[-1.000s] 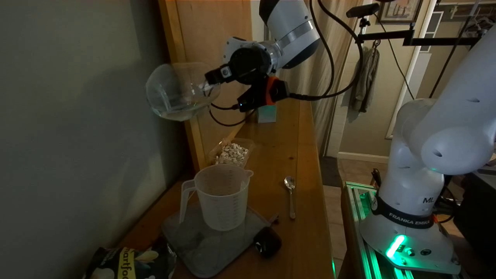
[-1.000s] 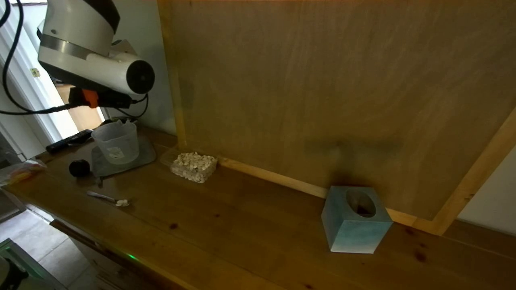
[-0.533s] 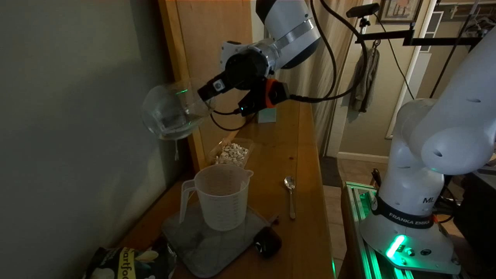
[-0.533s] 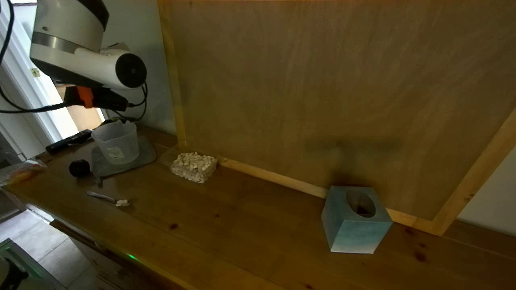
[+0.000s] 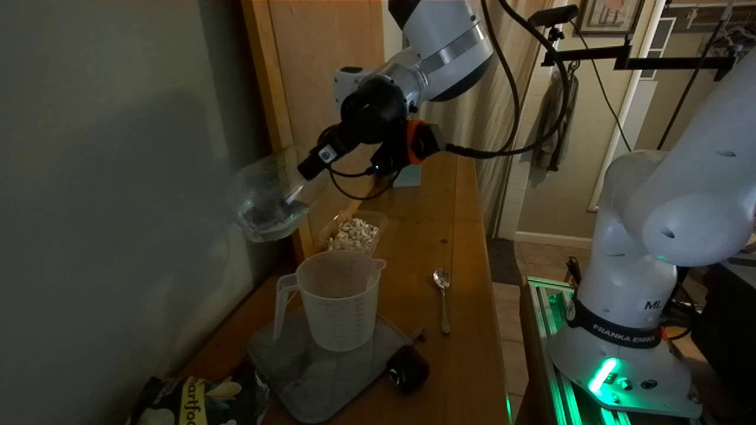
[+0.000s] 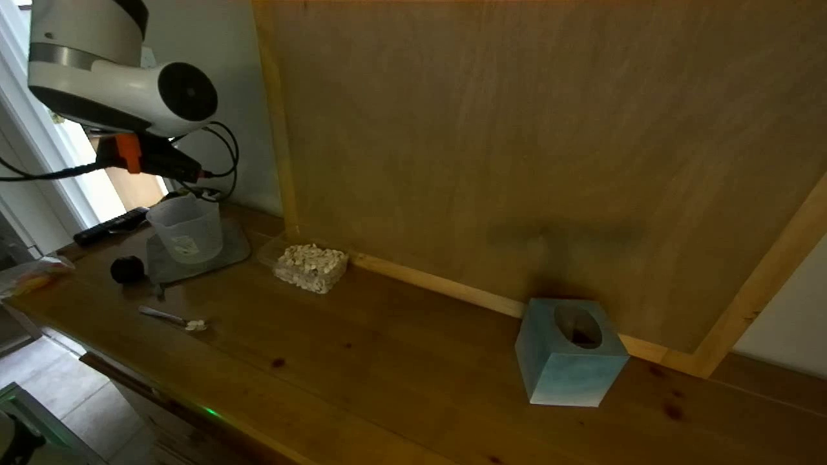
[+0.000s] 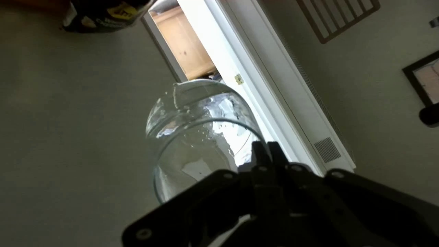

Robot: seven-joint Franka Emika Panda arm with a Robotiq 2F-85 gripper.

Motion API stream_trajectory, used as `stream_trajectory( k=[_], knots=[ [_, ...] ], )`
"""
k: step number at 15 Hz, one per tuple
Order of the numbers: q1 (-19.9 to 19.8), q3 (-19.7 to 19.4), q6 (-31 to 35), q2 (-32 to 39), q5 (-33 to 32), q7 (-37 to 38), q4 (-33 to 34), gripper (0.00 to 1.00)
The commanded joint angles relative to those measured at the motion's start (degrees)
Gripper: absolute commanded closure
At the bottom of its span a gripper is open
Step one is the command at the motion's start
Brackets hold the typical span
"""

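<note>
A wooden counter [image 6: 413,381] stretched out beneath a translucent measuring jug [image 5: 338,316], which stood upright, its handle on one side and its spout on the other. The white robot arm [image 5: 446,59] reached in from the jug's spout side, high above it. A flat grey mat [image 5: 295,378] lay directly under the jug, and a dark snack bag [image 5: 201,407], partly in view, lay on the jug's handle side. A round clear glass [image 5: 269,203] hung tilted in the air, apart from the jug, above its rim and, in an exterior view, over toward its handle. The black gripper [image 7: 267,145] met the glass at its near edge, so nearly all of the glass extended out beyond the fingers [image 7: 259,154], off to one side of them in the wrist view. A blue tissue box [image 6: 572,361] stood well apart from the jug, farther off than a clear tub [image 6: 305,280] of pale flakes [image 6: 311,258] near it. On the jug's spout side lay a spoon [image 5: 444,301] with a few flakes in its bowl. The two fingers were close together, clamped on the glass, its thin edge between their tips.
</note>
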Motion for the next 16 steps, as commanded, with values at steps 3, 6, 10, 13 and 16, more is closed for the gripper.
stream_trajectory(
  k=[3,6,10,13,16],
  knots=[
    [1.14,2.87,7.27,-3.44,-9.05,11.89,-0.03,0.99],
    [2.12,4.43,10.3,-4.44,-16.91,19.76,0.26,0.99],
    [4.4,4.9,11.14,-5.33,-27.34,27.74,1.52,0.99],
    [6.53,4.61,11.52,-5.9,-33.97,31.36,2.98,0.99],
    [7.97,4.56,11.63,-6.32,-41.24,37.11,4.23,0.99]
  ],
)
